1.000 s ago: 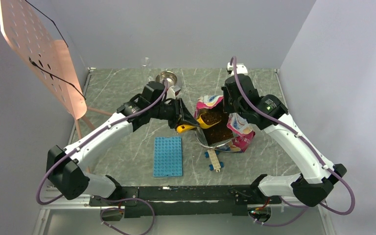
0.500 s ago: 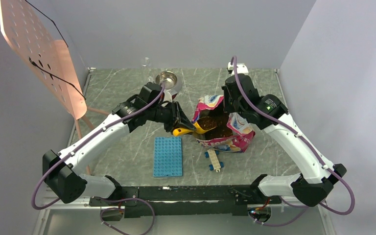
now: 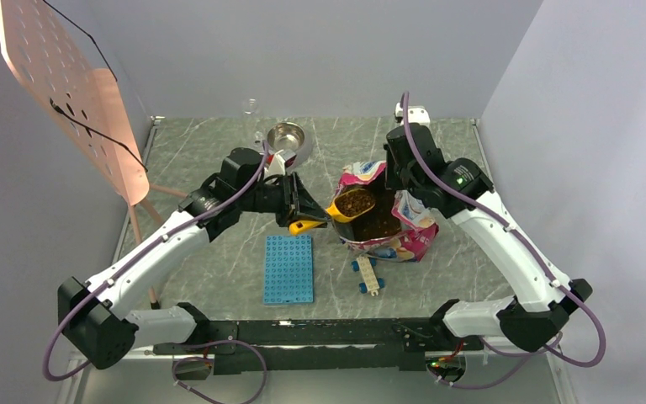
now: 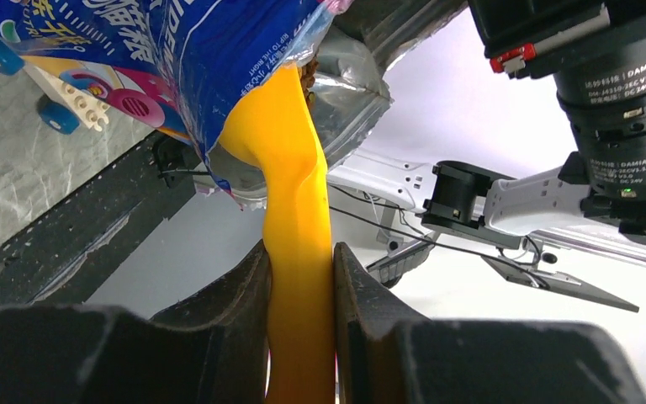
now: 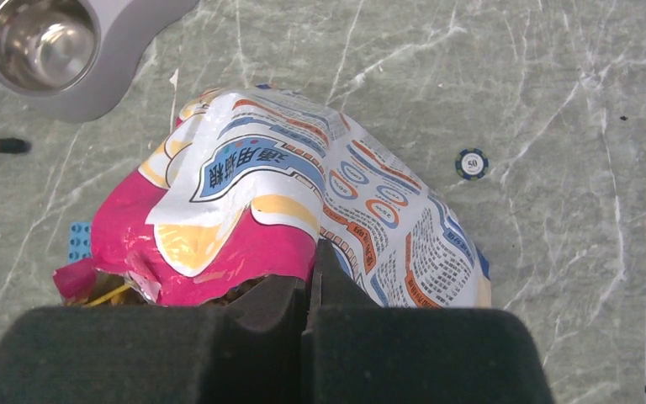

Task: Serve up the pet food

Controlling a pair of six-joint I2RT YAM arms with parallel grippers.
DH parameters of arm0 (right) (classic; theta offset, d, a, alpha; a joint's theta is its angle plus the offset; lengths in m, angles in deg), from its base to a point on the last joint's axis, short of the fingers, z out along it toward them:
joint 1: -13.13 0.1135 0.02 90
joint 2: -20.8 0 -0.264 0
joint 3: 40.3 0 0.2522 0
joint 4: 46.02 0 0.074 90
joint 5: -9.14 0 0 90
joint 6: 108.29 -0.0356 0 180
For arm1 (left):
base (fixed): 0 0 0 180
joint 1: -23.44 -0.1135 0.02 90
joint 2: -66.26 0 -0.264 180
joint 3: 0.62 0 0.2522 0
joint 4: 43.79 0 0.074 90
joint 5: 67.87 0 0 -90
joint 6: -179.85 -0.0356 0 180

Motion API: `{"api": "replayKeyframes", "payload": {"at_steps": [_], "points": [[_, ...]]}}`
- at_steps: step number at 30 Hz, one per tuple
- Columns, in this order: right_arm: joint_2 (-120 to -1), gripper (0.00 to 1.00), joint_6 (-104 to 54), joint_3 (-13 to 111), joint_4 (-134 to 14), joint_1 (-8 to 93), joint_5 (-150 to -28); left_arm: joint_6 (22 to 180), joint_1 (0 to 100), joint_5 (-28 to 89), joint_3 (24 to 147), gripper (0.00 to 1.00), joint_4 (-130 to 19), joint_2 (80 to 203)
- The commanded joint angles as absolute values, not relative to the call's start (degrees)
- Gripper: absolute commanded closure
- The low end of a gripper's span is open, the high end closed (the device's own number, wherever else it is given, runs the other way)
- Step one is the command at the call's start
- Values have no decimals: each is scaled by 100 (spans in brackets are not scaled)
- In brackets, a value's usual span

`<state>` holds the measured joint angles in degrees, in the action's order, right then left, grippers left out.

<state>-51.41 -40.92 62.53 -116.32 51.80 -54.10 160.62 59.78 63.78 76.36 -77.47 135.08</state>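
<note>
We see our left end effector (image 3: 313, 217) clamped on the yellow scoop (image 3: 337, 213), whose long axis runs from the handle at 8 o'clock to the bowl at 2 o'clock. The bowl is heaped with pet food (image 3: 354, 202) above the open bag (image 3: 412, 240). Our right end effector (image 5: 313, 273) is pinched shut on the bag's 12 o'clock rim. Half a second ago the scoop sat lower inside the bag, and it has since risen.
</note>
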Motion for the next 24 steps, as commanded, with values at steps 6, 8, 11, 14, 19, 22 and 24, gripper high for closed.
{"api": "replayKeyframes", "payload": {"at_steps": [6,8,11,14,19,22,24], "points": [[-5296,100,-4325,7407,-11577,4418,-4999,15969,5842,6501,7607,100,-7030,13498],[-5280,100,-4281,7462,-11614,4190,-5067,15972,5855,6304,7782,100,-7246,13664],[-5219,100,-4174,7571,-11664,3774,-5055,15848,5945,6260,8380,100,-7685,14263],[-5165,100,-3996,7660,-11607,3236,-5172,15868,6119,6253,8997,100,-7641,14941],[-5252,100,-3712,8322,-11743,2751,-5103,15863,6370,6299,10274,100,-8181,15890],[-5214,100,-3574,8356,-11639,2736,-5255,15615,6379,6089,11217,100,-9431,16340],[-5126,100,-3569,8191,-11531,2736,-5481,15623,6379,6032,11483,100,-9839,16444]]}}
